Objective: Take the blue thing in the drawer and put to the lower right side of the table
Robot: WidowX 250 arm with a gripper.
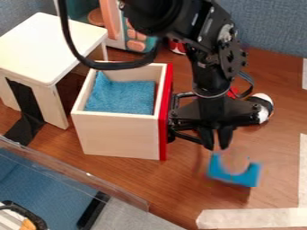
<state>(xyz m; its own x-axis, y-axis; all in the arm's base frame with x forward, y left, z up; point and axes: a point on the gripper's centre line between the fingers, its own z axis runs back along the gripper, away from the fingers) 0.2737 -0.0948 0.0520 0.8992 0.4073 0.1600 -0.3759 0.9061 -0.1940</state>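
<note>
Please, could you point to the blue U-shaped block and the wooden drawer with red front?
Blue U-shaped block point(234, 177): camera view, on its lower bar.
Wooden drawer with red front point(118, 136): camera view, on its pale side wall.

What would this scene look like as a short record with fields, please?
Drawer: pale wood, red front
Inside drawer: blue cloth
Blue arch-shaped piece: outside the drawer, just below the gripper, its opening upward
Gripper touching piece: cannot tell
Table: brown; white tape forms a corner at lower right
Left of drawer: white-topped wooden stand
</note>
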